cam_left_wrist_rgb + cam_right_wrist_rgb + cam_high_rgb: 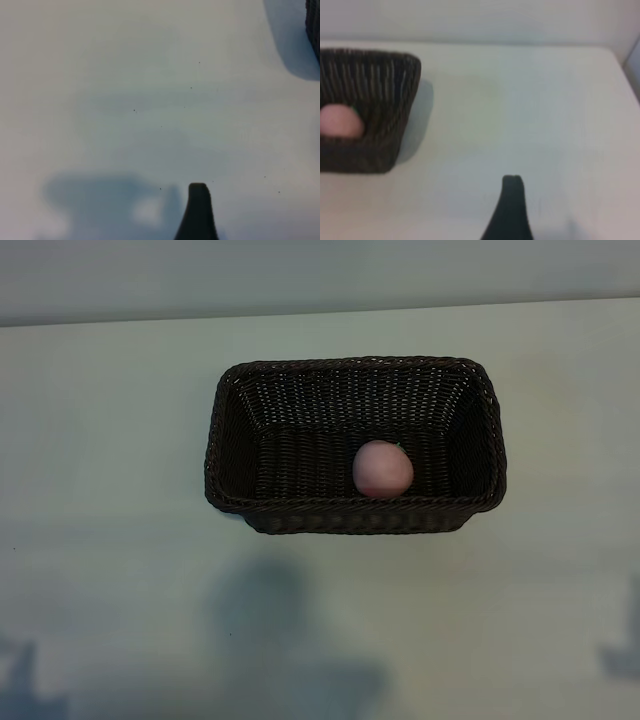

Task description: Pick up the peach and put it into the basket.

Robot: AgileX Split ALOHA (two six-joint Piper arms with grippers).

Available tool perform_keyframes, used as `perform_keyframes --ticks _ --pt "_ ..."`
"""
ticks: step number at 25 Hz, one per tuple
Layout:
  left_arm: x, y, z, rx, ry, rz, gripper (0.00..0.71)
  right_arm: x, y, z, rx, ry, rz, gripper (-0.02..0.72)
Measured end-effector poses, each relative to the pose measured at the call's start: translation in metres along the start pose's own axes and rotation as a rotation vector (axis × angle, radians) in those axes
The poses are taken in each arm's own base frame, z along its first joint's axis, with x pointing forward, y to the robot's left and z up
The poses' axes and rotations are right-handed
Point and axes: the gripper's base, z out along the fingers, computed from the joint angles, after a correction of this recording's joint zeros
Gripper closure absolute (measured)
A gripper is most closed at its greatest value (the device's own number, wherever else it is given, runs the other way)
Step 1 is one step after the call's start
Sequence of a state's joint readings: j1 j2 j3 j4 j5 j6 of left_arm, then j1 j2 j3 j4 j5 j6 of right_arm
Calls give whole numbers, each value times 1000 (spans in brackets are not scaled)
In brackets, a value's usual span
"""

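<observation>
The pale-pink peach (383,469) lies inside the dark-brown wicker basket (355,363), against its near wall, right of the middle. The right wrist view also shows the peach (340,121) in the basket (375,150), well off to one side of that arm. Neither arm appears in the exterior view. Of my left gripper only one dark fingertip (198,200) shows, above bare table, with a corner of the basket (314,25) far off. My right gripper likewise shows a single fingertip (512,192) over bare table. Both stand open and hold nothing.
The basket stands in the middle of a pale table (110,540). The table's far edge (320,310) meets a light wall. Soft arm shadows (270,630) fall on the near part of the table.
</observation>
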State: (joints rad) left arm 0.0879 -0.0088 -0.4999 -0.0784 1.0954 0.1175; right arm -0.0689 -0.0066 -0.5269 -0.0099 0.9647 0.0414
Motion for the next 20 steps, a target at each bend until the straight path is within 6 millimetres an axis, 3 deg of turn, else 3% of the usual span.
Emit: perform_keyframes --ticks 20 --pt "0 0 0 0 0 0 118 12 5 3 -51 100 10 108"
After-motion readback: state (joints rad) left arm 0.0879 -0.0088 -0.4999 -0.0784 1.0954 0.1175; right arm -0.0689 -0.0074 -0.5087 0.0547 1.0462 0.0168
